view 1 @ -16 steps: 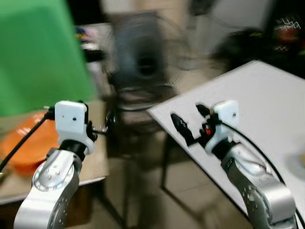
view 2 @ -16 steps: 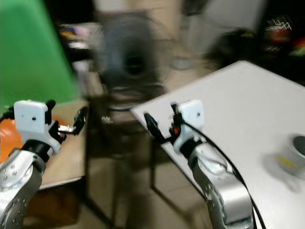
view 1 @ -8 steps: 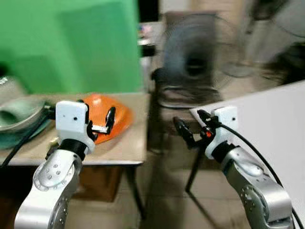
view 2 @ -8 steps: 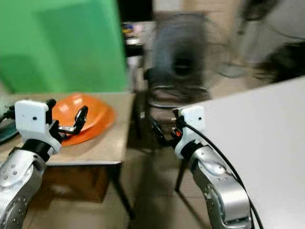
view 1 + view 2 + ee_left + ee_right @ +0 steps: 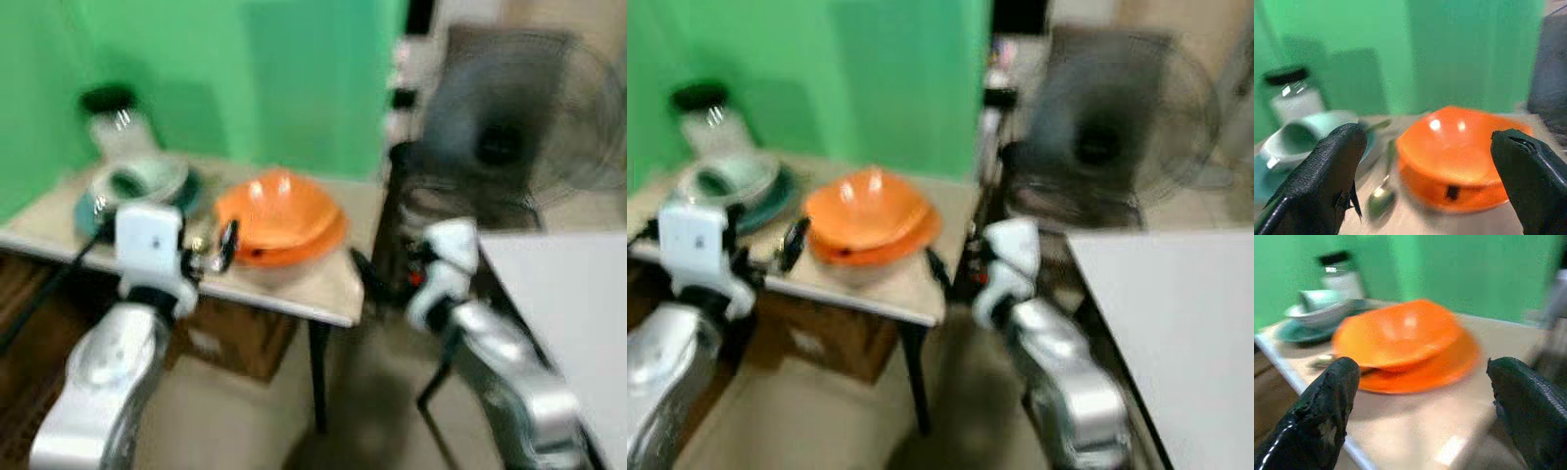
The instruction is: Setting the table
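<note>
An orange bowl point(image 5: 279, 211) rests on an orange plate point(image 5: 1449, 367) on a beige side table point(image 5: 323, 289). Beside them stands a teal plate point(image 5: 774, 201) with a pale green cup point(image 5: 132, 181) on it, and a spoon point(image 5: 1378, 198) lies between the two plates. Behind is a jar point(image 5: 113, 122) with a black lid. My left gripper point(image 5: 201, 250) is open, held in the air short of the side table's front edge. My right gripper point(image 5: 387, 269) is open too, off the table's right corner. The views are blurred.
A white table point(image 5: 568, 294) takes up the right edge. A dark standing fan point(image 5: 509, 127) is behind, between the two tables. A green screen point(image 5: 245, 78) backs the side table. A brown box point(image 5: 235, 338) sits under it on the tiled floor.
The camera has swung left: the side table with its dishes now fills the middle and the white table has slid to the right edge. Both grippers keep their raised, open pose.
</note>
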Available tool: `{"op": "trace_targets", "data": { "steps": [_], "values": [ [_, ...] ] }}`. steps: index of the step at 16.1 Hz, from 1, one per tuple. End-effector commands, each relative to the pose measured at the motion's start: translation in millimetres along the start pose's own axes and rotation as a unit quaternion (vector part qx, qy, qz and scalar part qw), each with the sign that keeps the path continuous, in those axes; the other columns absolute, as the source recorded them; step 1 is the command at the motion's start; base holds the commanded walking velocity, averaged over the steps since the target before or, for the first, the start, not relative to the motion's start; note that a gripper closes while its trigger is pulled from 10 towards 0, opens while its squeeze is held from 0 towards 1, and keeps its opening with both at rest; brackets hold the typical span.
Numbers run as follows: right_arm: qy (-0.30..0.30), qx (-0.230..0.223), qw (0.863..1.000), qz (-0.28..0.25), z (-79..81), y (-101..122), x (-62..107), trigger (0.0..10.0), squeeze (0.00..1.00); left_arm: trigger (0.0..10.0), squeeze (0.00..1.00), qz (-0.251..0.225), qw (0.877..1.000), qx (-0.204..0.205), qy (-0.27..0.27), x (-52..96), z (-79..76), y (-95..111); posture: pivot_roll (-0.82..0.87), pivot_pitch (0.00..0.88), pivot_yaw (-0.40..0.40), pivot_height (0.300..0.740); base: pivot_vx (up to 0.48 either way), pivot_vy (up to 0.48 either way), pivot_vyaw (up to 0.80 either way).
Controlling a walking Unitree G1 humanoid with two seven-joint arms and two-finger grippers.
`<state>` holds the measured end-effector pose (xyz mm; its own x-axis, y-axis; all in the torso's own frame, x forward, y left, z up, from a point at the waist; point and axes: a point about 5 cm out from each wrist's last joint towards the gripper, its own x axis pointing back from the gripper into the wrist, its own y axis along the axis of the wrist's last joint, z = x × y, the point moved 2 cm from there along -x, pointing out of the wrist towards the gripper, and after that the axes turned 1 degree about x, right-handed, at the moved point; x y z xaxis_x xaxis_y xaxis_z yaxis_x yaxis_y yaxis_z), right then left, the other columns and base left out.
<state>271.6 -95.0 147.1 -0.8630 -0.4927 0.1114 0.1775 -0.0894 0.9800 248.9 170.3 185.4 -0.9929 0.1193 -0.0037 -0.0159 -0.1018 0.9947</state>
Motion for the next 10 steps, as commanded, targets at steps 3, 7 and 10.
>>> {"op": "trace_targets", "data": {
  "steps": [3,7,10],
  "values": [
    [-0.015,0.009,1.000,-0.007,-6.0,4.7,-1.3,10.0,1.00,10.0,0.00,-0.011,1.000,0.018,-0.019,2.9,-8.0,3.1,-0.04,0.000,0.021,0.740,0.089,0.000,0.53],
    [-0.035,-0.002,0.999,-0.007,-9.9,3.0,-2.5,10.0,1.00,10.0,0.00,-0.011,1.000,0.019,-0.019,4.3,-5.5,2.4,-0.04,0.000,0.016,0.740,0.302,0.000,0.00],
    [-0.046,-0.005,0.999,-0.013,-13.4,5.0,-2.6,10.0,1.00,10.0,0.00,-0.010,0.999,0.019,-0.024,5.2,-6.0,2.2,-0.04,0.000,0.015,0.740,0.317,0.000,0.00]
  ]
}}
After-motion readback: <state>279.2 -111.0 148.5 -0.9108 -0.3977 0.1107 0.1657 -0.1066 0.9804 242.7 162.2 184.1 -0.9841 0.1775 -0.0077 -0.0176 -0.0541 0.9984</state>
